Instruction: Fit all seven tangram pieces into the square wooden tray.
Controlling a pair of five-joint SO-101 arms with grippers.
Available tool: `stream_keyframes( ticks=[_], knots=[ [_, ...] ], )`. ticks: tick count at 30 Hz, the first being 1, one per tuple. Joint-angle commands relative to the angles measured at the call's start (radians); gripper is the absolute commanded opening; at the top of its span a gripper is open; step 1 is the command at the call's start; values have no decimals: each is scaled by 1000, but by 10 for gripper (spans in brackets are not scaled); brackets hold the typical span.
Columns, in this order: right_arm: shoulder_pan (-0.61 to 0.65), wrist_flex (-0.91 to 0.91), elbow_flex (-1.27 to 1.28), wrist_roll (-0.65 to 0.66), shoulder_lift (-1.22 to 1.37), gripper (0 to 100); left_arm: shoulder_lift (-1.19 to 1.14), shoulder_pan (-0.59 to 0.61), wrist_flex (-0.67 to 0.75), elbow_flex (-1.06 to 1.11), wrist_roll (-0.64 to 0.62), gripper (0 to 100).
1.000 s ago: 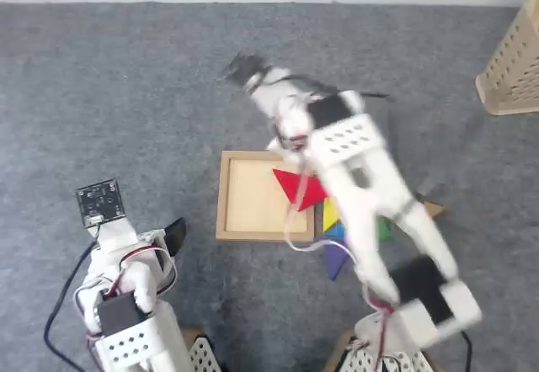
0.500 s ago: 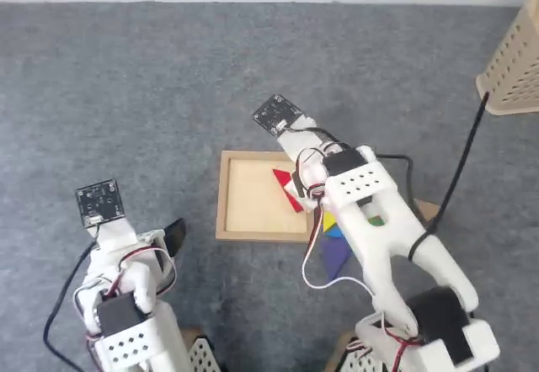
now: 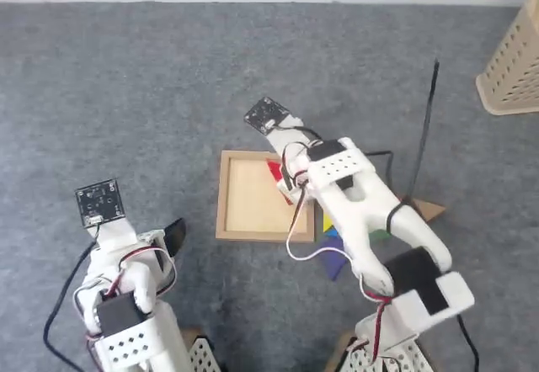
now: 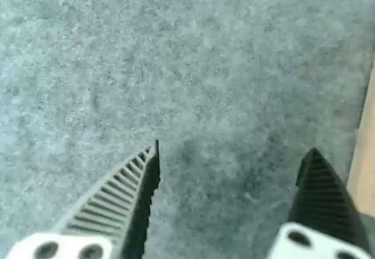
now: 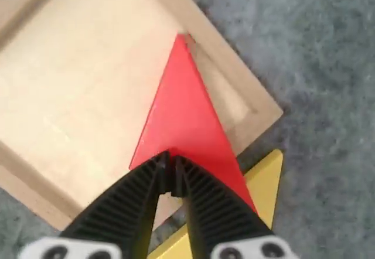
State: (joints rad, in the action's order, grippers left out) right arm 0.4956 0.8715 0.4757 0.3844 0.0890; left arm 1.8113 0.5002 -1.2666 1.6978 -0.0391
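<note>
**Red triangle on the tray's right rim; right pincer closed over it**

1. Tray. The square wooden tray point(image 3: 221, 197) is pale, smooth wood with a raised rim. It lies flat at the middle of the grey, carpet-textured table cover point(image 3: 126, 77).
2. Pieces.
   - A flat, matt red triangle piece point(image 5: 181, 112) lies at the tray's right side. One sharp point touches the rim's inner edge and the wide end overlaps the rim.
   - A flat yellow piece point(image 5: 263, 177) lies just beside it, outside the right rim.
   - A purple piece point(image 3: 335, 261) lies nearer than the yellow one.
   - A green piece point(image 3: 383, 234) and a tan, wood-coloured piece point(image 3: 431, 210) lie farther right.
3. Right arm. The white plastic right arm point(image 3: 362, 212) extends from its near-right base over the loose pieces to the tray's right side, with the wrist pitched down.
   - The ribbed black fingers of the right gripper point(image 5: 172, 159) are drawn together to a thin slit.
   - The fingertips rest on the red triangle's upper face. Whether they pinch it cannot be told.
4. Left arm. The white left arm point(image 3: 126, 296) is folded back at the near left.
   - The left gripper point(image 4: 234, 147) hangs over carpet left of the tray.
   - Its ribbed black fingers are spread wide, with only carpet between them.
5. Other items.
   - A dark square circuit board point(image 3: 99, 202) sits on each wrist. Its markings are too small to read.
   - A pale wooden box with rows of round holes point(image 3: 514, 61) stands at the far right edge.
</note>
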Motion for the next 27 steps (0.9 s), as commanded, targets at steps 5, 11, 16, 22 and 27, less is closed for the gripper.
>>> stream_keyframes(
  ticks=[5,11,16,22,27],
  knots=[
    [51,-12,-146,-8,124,6,12,-2,2,-13,2,354],
    [125,-10,-244,-8,237,6,12,-2,2,-13,2,354],
    [128,28,-318,-12,283,6,12,-2,2,-13,2,354],
    [124,31,-322,-20,245,6,12,-2,2,-13,2,354],
    [82,94,-324,-52,153,6,12,-2,2,-13,2,354]
  ],
)
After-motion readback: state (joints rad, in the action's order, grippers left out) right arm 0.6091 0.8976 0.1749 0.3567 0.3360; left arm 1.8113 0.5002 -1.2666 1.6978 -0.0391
